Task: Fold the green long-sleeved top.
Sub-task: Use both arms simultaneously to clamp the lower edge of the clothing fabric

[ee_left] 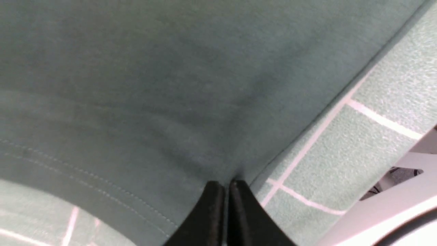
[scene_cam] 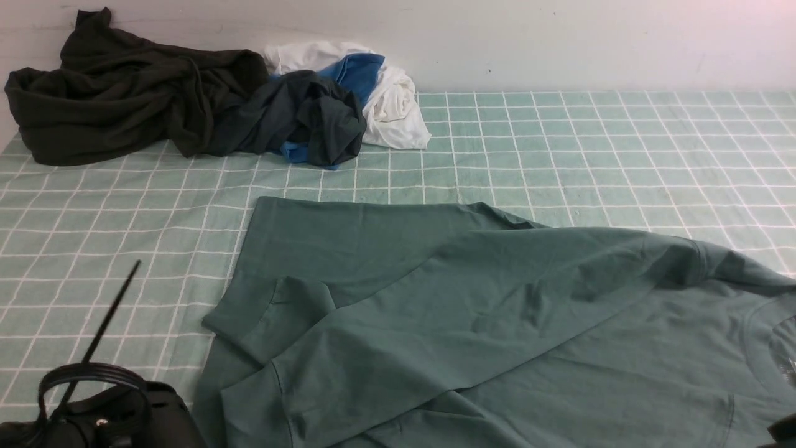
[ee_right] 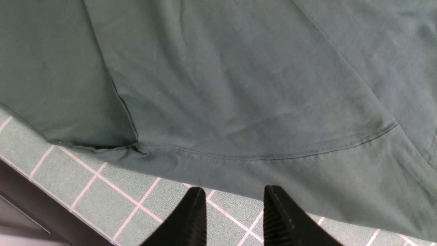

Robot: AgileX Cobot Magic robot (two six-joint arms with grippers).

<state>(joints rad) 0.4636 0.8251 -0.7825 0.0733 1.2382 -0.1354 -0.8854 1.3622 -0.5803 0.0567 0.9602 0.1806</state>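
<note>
The green long-sleeved top (scene_cam: 466,311) lies spread over the near half of the checked cloth. One cuffed sleeve (scene_cam: 267,317) is folded in across the body. The ribbed neck with a bit of white print (scene_cam: 785,361) is at the far right. My left gripper (ee_left: 227,186) is shut, pinching the top (ee_left: 136,85) at a side edge close to its stitched hem. My right gripper (ee_right: 235,194) is open over the checked cloth, its fingertips just short of the edge of the top (ee_right: 239,85) by a curved seam. Neither gripper's jaws show in the front view.
A very dark olive-black garment (scene_cam: 124,93), a slate-grey one with blue parts (scene_cam: 305,118) and a white one (scene_cam: 392,106) are heaped at the back left by the wall. The green checked cloth (scene_cam: 622,155) covers the table. The table edge (ee_right: 27,212) runs close behind my right gripper.
</note>
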